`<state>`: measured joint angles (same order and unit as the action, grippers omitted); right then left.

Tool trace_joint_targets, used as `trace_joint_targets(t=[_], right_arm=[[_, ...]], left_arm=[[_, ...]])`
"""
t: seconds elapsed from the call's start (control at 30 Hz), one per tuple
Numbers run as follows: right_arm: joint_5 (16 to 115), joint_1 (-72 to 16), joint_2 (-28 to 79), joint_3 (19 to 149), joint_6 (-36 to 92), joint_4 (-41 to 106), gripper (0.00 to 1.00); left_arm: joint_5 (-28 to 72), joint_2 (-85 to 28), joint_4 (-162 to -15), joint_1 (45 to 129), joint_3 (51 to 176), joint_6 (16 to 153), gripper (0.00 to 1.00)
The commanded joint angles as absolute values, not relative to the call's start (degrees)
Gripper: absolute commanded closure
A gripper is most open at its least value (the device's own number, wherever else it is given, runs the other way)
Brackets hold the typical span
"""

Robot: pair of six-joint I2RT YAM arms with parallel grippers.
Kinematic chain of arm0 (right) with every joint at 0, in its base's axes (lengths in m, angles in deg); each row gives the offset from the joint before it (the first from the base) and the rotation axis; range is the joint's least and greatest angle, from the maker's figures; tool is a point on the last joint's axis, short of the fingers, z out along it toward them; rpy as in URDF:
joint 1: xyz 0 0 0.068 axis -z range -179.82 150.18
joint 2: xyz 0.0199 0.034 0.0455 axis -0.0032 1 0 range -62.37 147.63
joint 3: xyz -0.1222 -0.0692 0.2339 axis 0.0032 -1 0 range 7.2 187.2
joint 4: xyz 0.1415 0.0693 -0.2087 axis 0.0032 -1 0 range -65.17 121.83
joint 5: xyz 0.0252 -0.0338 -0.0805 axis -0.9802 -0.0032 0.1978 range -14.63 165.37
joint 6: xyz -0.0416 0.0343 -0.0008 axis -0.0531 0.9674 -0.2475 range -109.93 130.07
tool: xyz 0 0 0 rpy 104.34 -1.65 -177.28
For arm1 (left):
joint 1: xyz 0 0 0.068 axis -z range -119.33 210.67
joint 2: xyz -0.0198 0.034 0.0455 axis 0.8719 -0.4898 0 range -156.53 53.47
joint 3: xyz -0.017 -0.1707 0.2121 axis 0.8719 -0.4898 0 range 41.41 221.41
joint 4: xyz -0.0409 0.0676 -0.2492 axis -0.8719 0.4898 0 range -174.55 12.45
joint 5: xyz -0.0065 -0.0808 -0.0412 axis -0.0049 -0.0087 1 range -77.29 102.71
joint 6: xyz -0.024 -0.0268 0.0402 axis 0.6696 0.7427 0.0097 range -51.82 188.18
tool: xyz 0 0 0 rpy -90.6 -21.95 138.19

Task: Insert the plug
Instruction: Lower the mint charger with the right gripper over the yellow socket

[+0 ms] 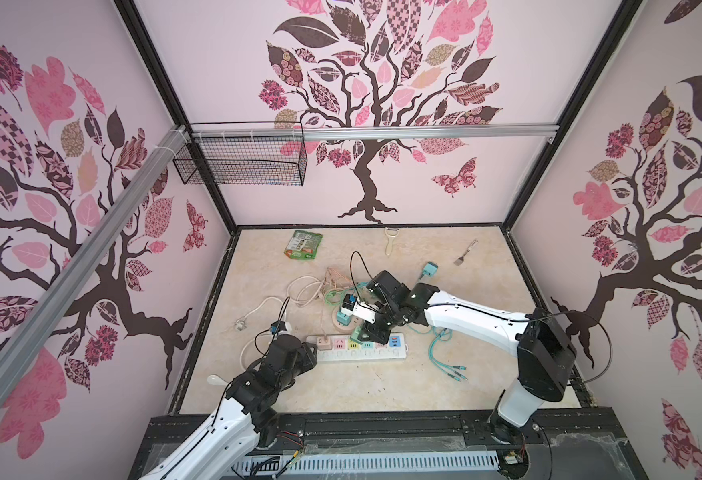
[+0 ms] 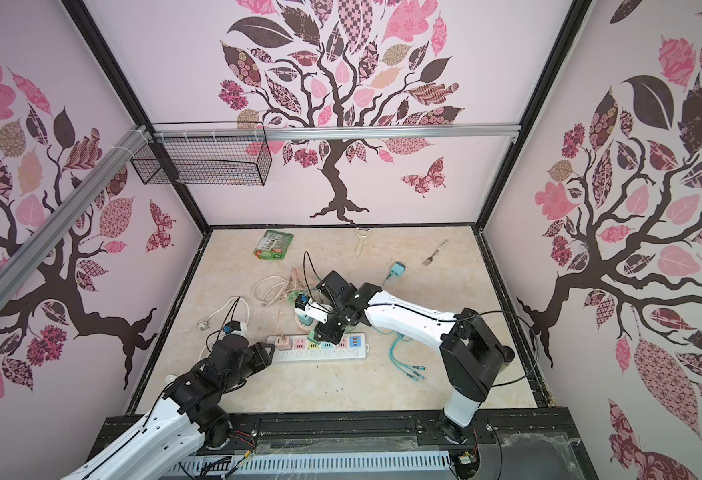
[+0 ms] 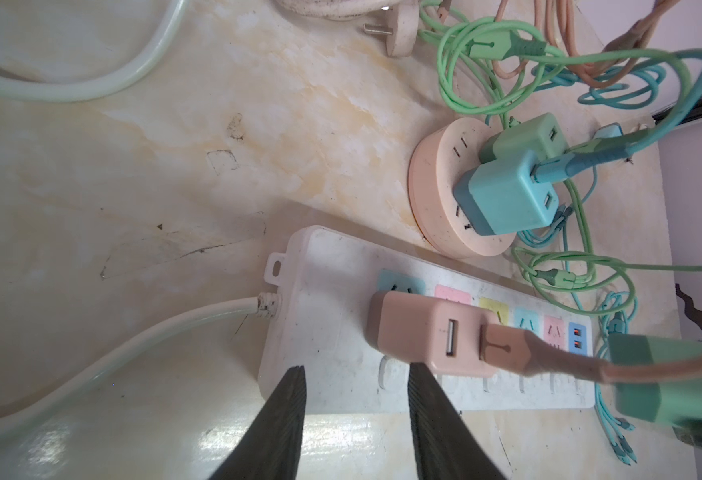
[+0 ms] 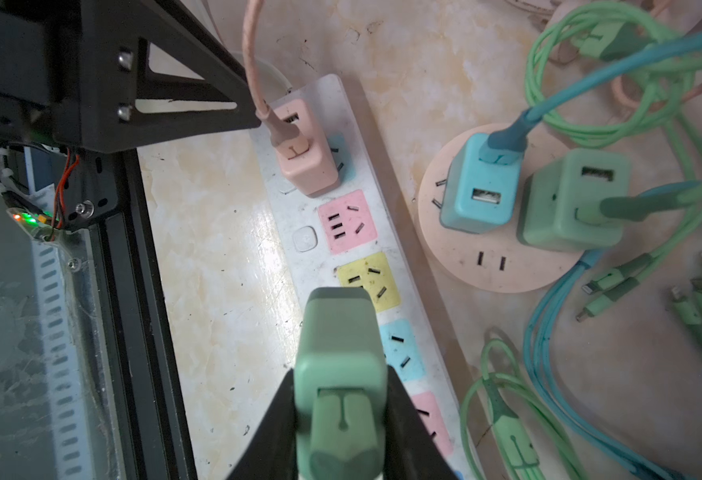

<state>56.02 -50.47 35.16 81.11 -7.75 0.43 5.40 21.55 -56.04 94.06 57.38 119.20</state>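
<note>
**Green plug (image 4: 337, 328) clamped above strip (image 1: 357, 354)**

The marble table (image 1: 341, 390) carries the white strip amid loose cables (image 1: 320, 286), with tree-patterned walls (image 1: 424, 199) behind. The right gripper (image 4: 340, 372) clamps the plug just over the yellow socket (image 4: 366, 274). The left gripper (image 3: 357, 368) has its jaws apart at the strip's end.

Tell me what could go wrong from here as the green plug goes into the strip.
1. The green plug, clamped in the right end effector, hangs between the yellow socket and the blue socket. Its prongs are hidden, so they may miss the slots.
2. The left end effector stands open over the power strip, not gripping it. A push could slide the strip.
</note>
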Motion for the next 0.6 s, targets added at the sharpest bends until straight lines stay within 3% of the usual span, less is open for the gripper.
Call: trace_joint_targets(t=[0.0,0.57], right_arm=[[58.2,-51.79,37.58,83.87,-9.59,-1.8,0.76],[60.86,-52.76,41.16,86.4,-11.19,-3.01,0.75]], left_arm=[[5.56,21.33,-57.84,93.82,55.99,118.98,0.57],[1.91,18.27,-56.7,93.53,54.92,119.2,0.62]])
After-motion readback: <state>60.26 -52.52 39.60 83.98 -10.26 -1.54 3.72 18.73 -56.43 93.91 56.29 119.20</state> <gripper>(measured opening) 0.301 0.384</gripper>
